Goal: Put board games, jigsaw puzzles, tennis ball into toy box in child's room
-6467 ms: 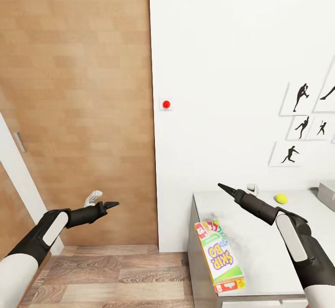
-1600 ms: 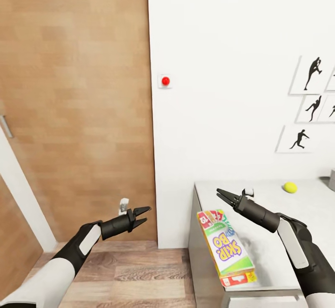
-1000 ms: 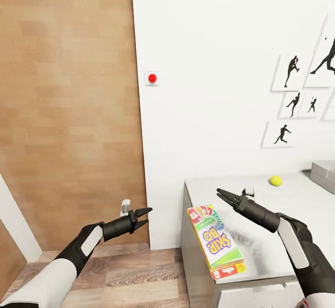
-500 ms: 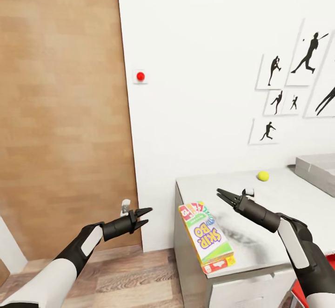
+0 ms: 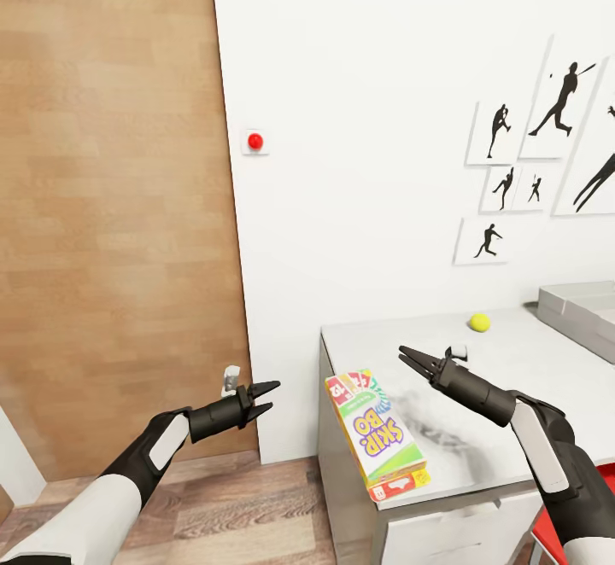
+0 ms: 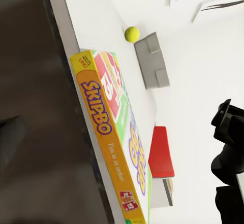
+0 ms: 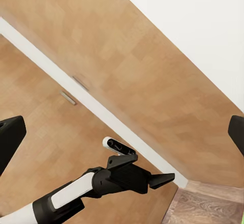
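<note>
Both arms reach forward at about the same height, bent at the elbow, forearms angled slightly inward toward each other. The left end effector (image 5: pixel 263 398) hangs over the wood-plank floor (image 5: pixel 248 505) in front of the wooden door (image 5: pixel 111 206), off the near left corner of the counter (image 5: pixel 512 386); its two pointed fingers stand apart with nothing between them, and the right wrist view shows the same arm from the front with the left end effector (image 7: pixel 163 179) empty. The right end effector (image 5: pixel 408 358) is held above the counter, pointing toward the wall (image 5: pixel 359 121), its fingers spread wide and holding nothing; in the right wrist view its two dark fingertips (image 7: pixel 10 140) frame the picture far apart. Below and just left of it the board game (image 5: pixel 376 439), a yellow-green box with red ends, lies flat along the counter's left edge, its near end at the front corner; the left wrist view looks along its orange side (image 6: pixel 109 148). The tennis ball (image 5: pixel 479 322) rests farther back on the counter near the wall, well apart from the box. The grey toy box (image 5: pixel 581 313) sits at the counter's right, cut off by the picture's edge. Black silhouette pictures (image 5: pixel 530 155) hang on the wall above.
</note>
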Robot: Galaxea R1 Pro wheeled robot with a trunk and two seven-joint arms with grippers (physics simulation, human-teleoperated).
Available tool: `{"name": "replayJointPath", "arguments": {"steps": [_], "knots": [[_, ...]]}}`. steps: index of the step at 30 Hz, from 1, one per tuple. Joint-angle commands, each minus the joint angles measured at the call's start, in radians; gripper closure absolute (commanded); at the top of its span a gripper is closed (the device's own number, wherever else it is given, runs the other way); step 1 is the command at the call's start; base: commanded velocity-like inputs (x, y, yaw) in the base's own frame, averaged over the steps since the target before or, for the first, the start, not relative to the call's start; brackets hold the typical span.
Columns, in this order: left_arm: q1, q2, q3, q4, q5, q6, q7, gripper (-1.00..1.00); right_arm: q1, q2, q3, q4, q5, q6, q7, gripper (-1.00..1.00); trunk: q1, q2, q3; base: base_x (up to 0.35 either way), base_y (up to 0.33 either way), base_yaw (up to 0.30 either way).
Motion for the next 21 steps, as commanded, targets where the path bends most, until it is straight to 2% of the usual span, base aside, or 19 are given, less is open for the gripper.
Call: {"name": "replayJointPath", "arguments": {"steps": [1,11,21], "knots": [[-0.001,0.001,-0.005,0.0,0.009,0.005,0.001,-1.0,-0.001,0.0,-0.001,0.0,-0.002,0.005,0.001,-1.0,0.0,-0.001,-0.001,0.0,0.0,-0.002],[-0.001,0.005,-0.008,0.0,0.01,0.006,-0.001,-1.0,-0.001,0.0,0.0,0.001,-0.002,0.005,0.001,-1.0,0.0,-0.001,-0.001,0.0,-0.117,-0.001],[-0.001,0.007,-0.009,0.0,0.01,0.007,-0.001,-1.0,-0.001,-0.001,-0.001,0.001,-0.003,0.005,0.002,-1.0,0.0,-0.001,-0.001,0.0,-0.026,0.0]]}}
